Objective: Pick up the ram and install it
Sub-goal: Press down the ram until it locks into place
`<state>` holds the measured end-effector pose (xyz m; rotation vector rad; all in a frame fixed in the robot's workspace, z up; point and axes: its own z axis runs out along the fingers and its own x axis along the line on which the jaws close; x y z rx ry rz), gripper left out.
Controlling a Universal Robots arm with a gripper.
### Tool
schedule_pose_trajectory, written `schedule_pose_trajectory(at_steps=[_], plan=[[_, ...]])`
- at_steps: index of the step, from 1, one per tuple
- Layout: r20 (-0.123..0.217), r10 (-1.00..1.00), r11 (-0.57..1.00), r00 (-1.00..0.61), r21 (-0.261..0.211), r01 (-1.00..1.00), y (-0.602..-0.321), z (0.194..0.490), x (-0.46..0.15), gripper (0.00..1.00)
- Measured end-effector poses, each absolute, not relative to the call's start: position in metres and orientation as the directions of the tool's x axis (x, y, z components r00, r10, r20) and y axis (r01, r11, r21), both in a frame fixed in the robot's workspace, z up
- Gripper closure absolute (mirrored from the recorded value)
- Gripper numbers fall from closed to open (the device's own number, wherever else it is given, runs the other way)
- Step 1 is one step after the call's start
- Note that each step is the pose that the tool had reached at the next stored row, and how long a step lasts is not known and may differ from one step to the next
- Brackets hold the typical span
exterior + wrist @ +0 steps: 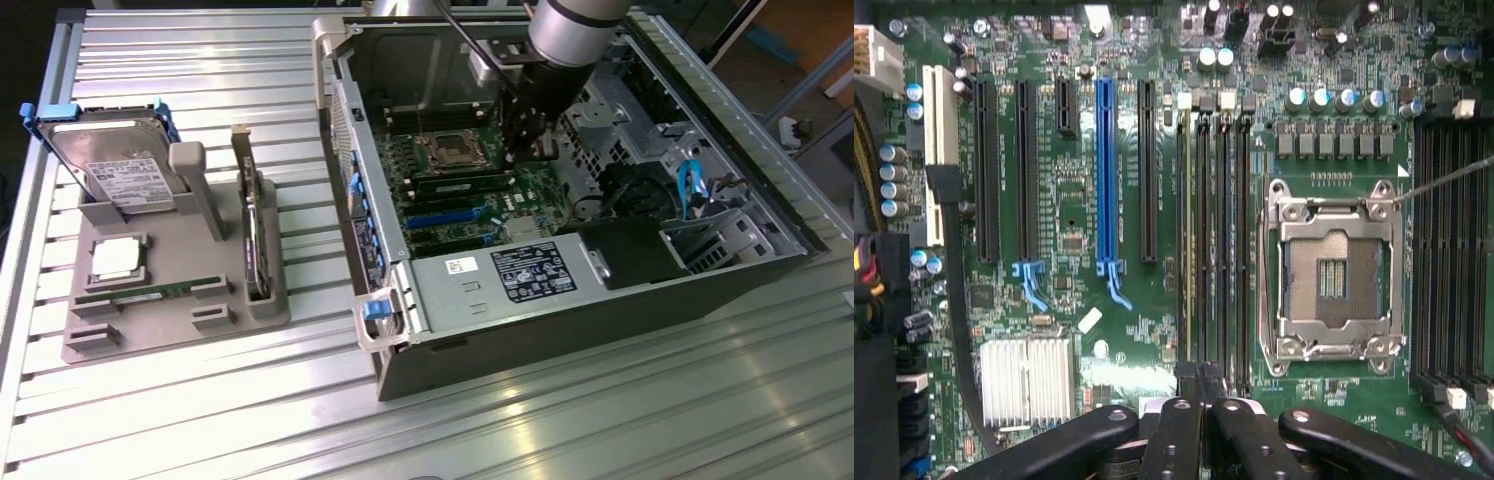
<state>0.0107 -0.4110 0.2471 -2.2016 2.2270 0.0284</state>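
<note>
your gripper (1199,395) hangs low over the motherboard (1084,250), fingers closed and empty near the ram (1183,230) standing in the memory slots (1224,230) left of the cpu socket (1334,275). keep the stick square to its slot and press evenly, i'd judge. room is tight: case walls (350,150) near, a twin stick (147,293) sits on the tray (174,335) well apart.

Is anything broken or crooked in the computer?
Nothing looks broken. The gripper is down inside the open computer case, over the memory slots. The processor socket sits empty, and one green memory stick lies flat in the grey tray.
</note>
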Motion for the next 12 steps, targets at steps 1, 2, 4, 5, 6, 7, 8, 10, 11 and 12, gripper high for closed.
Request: schedule_pose_trajectory(at_steps=[1, 2, 4, 5, 6, 7, 8, 10, 11, 12], plan=[[-0.020, -1.000, 0.011, -0.012, 0.006, -1.000, -0.411, 0.247, 0.008, 0.89], [-0.020, -1.000, 0.011, -0.012, 0.006, -1.000, -0.411, 0.247, 0.007, 0.89], [-0.020, -1.000, 0.011, -0.011, 0.006, -1.000, -0.411, 0.247, 0.002, 0.89], [-0.020, -1.000, 0.011, -0.011, 0.006, -1.000, -0.411, 0.247, -0.001, 0.89], [-0.020, -1.000, 0.011, -0.011, 0.006, -1.000, -0.411, 0.247, -0.006, 0.89], [-0.020, -1.000, 0.011, -0.011, 0.005, -1.000, -0.411, 0.247, -0.010, 0.89], [-0.020, -1.000, 0.011, -0.011, 0.005, -1.000, -0.411, 0.247, -0.012, 0.89], [-0.020, -1.000, 0.011, -0.011, 0.005, -1.000, -0.411, 0.247, -0.016, 0.89], [-0.020, -1.000, 0.011, -0.011, 0.005, -1.000, -0.411, 0.247, -0.018, 0.89], [-0.020, -1.000, 0.011, -0.011, 0.005, -1.000, -0.411, 0.247, -0.020, 0.89]])
